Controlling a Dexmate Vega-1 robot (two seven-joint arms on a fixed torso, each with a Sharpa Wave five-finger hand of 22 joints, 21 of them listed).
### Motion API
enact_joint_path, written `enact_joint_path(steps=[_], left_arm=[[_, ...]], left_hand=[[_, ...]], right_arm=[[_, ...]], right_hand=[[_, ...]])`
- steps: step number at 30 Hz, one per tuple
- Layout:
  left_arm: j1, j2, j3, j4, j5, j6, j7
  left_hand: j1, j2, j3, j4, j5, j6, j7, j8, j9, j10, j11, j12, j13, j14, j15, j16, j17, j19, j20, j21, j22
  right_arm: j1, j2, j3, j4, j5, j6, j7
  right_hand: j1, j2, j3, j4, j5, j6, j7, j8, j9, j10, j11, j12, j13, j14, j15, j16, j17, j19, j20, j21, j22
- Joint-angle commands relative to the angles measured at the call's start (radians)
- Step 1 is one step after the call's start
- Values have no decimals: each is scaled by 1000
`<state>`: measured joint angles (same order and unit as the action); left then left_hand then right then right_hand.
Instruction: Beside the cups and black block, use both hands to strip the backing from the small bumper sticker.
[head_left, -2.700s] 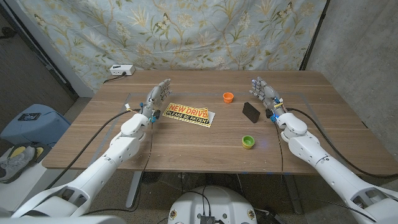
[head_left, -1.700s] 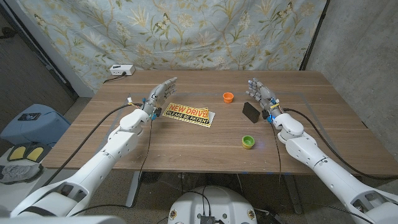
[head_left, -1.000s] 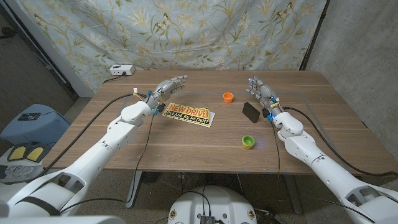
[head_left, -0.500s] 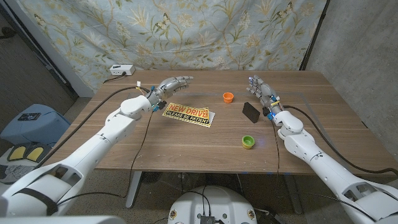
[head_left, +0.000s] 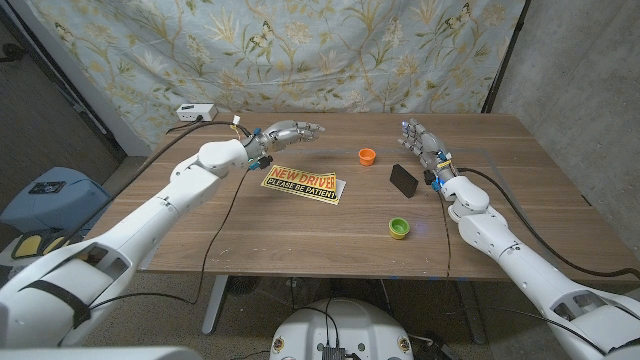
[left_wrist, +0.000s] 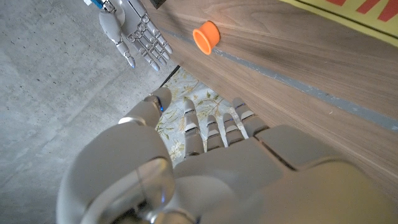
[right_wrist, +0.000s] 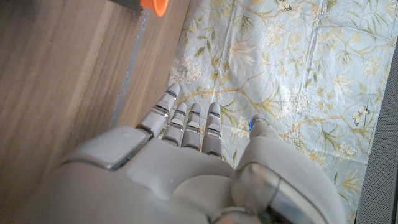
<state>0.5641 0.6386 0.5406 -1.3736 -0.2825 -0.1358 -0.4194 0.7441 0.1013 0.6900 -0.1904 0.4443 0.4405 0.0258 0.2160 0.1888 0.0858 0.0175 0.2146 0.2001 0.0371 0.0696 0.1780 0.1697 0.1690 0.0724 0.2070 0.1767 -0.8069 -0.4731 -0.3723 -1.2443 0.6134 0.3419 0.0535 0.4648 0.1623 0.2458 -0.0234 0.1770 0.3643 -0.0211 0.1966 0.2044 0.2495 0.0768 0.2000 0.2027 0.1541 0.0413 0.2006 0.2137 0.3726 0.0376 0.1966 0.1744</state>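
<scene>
The yellow bumper sticker with red and black lettering lies flat on the wooden table, left of centre; its yellow edge also shows in the left wrist view. My left hand hovers above the table just behind the sticker, fingers spread and pointing right, holding nothing. My right hand hovers level behind the black block, fingers apart and empty. It also shows in the left wrist view, right hand. An orange cup sits between the hands. A green cup sits nearer the front.
A white power box with a cable sits at the table's far left corner. A floral cloth hangs behind the table. The orange cup shows in the right wrist view.
My left arm has swung up and right, carrying the hand from the sticker's left end to a spot above and behind it. The right hand has barely moved.
</scene>
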Motion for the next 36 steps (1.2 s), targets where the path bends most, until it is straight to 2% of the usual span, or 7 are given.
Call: enact_joint_path(steps=[1, 11, 14, 25, 36], left_arm=[[-88, 29, 64, -8, 86, 13, -109], [-119, 81, 94, -96, 185, 56, -131], [-129, 86, 99, -103, 193, 68, -150], [-203, 87, 150, -98, 254, 107, -254], [-271, 65, 197, -93, 337, 129, -313]], left_hand=[[31, -13, 5, -1, 16, 16, 4, 6, 3, -9, -4, 1, 2, -15, 4, -1, 3, 0, -6, -3, 1], [51, -28, -1, 3, 27, 11, -4, -1, 5, -24, 0, -3, 3, -38, 12, -5, 4, -18, -8, -10, 2], [57, -32, -3, 4, 30, 10, -8, -3, 5, -29, -4, -4, 3, -44, 11, -5, 4, -20, -10, -10, 2], [115, -38, 2, 4, 58, -12, -26, -16, 7, -70, 3, -12, 4, -94, 24, -7, 5, -74, -10, -22, 3], [140, -42, 4, 3, 66, -18, -36, -19, 7, -89, 3, -14, 4, -107, 29, -5, 6, -84, -8, -20, 3]], right_arm=[[-30, -13, 10, -31, 2, 2, -19], [-60, -22, 16, -68, 0, 7, -43], [-63, -23, 16, -72, 1, 7, -46], [-66, -19, 16, -72, -3, 17, -57], [-79, -30, 25, -92, -3, 17, -75]], right_hand=[[3, -3, 11, -1, 2, 14, 2, 4, 3, 2, 5, 3, 1, 6, 6, 4, 3, 7, 4, 4, 3], [2, -4, 14, -3, 2, 14, 2, 4, 2, 0, 9, 3, 1, 6, 8, 5, 2, 9, 4, 5, 3], [2, -3, 15, -3, 2, 14, 1, 4, 2, -2, 8, 2, 1, 6, 8, 5, 2, 9, 4, 5, 4], [1, -3, 17, -5, 2, 17, 3, 5, 2, -5, 11, 1, 1, 6, 8, 5, 2, 10, 4, 6, 4], [1, -2, 20, -7, 3, 20, 4, 6, 1, -6, 11, 1, 1, 7, 10, 7, 2, 11, 3, 6, 4]])
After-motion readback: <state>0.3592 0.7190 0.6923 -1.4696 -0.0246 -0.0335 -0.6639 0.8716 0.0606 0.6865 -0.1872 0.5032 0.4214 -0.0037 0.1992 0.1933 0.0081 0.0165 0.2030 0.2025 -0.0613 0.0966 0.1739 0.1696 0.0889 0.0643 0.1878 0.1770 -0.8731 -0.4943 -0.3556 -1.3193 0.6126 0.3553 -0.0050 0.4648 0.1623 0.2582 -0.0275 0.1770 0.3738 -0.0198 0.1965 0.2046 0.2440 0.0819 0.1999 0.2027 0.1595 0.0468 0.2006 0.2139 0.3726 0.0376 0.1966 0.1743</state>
